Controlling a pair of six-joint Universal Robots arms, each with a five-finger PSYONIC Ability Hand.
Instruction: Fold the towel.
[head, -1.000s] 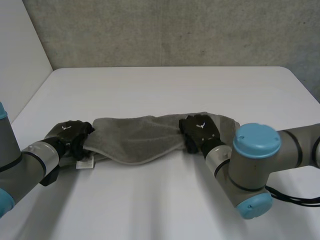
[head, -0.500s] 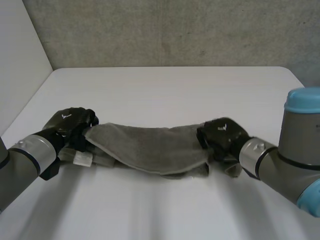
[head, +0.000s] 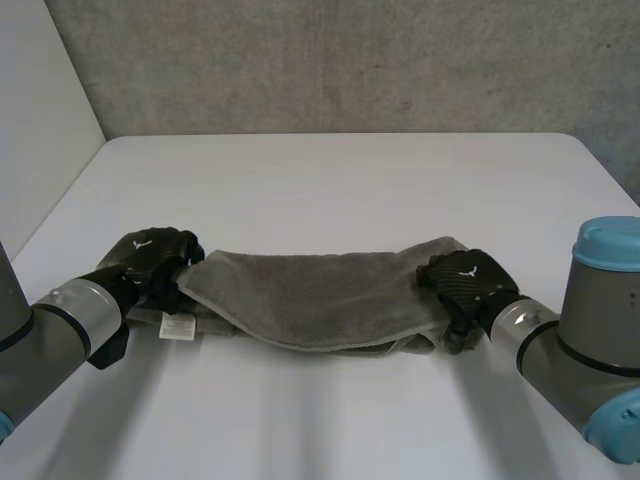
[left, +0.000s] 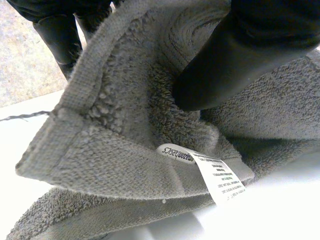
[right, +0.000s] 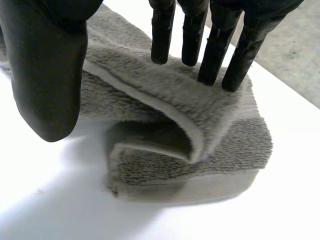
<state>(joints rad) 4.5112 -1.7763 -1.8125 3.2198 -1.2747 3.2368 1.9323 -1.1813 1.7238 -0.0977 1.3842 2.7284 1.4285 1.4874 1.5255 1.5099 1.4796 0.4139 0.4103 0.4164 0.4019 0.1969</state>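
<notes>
Head view: towel half-folded, right end to be gripped anew

The towel (head: 320, 295) is seen as a long band across the near half of the tabletop (head: 330, 180), parallel to its near edge and about midway between its left and right edges, with an upper layer doubled over a lower one. Its left end is held by the left hand (head: 155, 262). In the left wrist view the cloth is pinched between the thumb (left: 235, 55) and the fingers behind it, just above the white care label (left: 212, 175). The right hand (head: 465, 285) is placed on the right end. In the right wrist view its straight fingers (right: 235, 55) are rested on the upper layer and the thumb (right: 47, 65) is set apart from the cloth, so nothing is gripped there.

The step in hand is judged to be the finding of a new grip on the right end by the right hand, while the left end is held. Both ends are then best lowered together, so that the middle is not bunched. At the right end an open pocket is seen under the rolled upper layer; it should be pressed flat before the hand is closed. At the left end the corner should be matched to the layer below before the pinch is loosened.
</notes>
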